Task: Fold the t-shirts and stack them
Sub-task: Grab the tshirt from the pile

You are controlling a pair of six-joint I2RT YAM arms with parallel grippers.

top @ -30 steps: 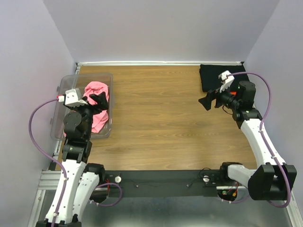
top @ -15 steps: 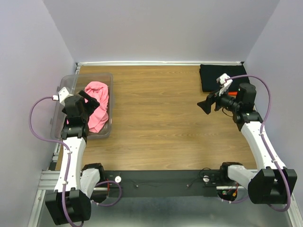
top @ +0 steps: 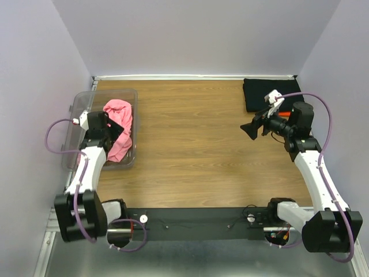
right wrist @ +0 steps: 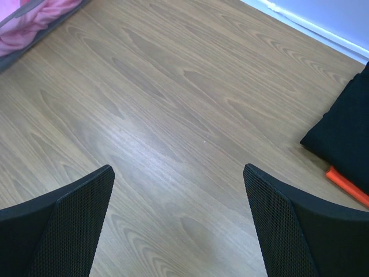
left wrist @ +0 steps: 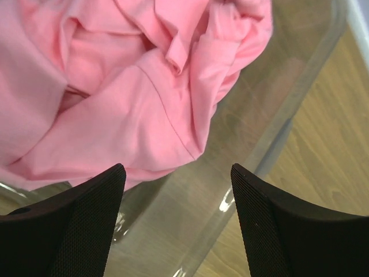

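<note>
A crumpled bright pink t-shirt (top: 118,108) lies inside the clear plastic tub (top: 86,104) at the left. My left gripper (top: 117,128) hangs low in the tub over the shirt's near edge. In the left wrist view the pink t-shirt (left wrist: 115,104) fills the upper left, and my left gripper (left wrist: 176,168) is open with only the tub floor between its fingers. A folded black t-shirt (top: 268,92) lies at the back right corner. My right gripper (top: 251,128) hovers open over bare wood in front of it. The right wrist view shows an orange-red t-shirt edge (right wrist: 345,186) under the black t-shirt (right wrist: 346,133).
The tub wall (left wrist: 277,133) runs just right of my left fingers, with the wooden table (top: 190,133) beyond it. A white rail (top: 196,77) and lilac walls bound the table at the back and sides.
My left arm has folded back and dropped the gripper lower into the tub, its jaws narrowing slightly. The right gripper has shifted only a little.
</note>
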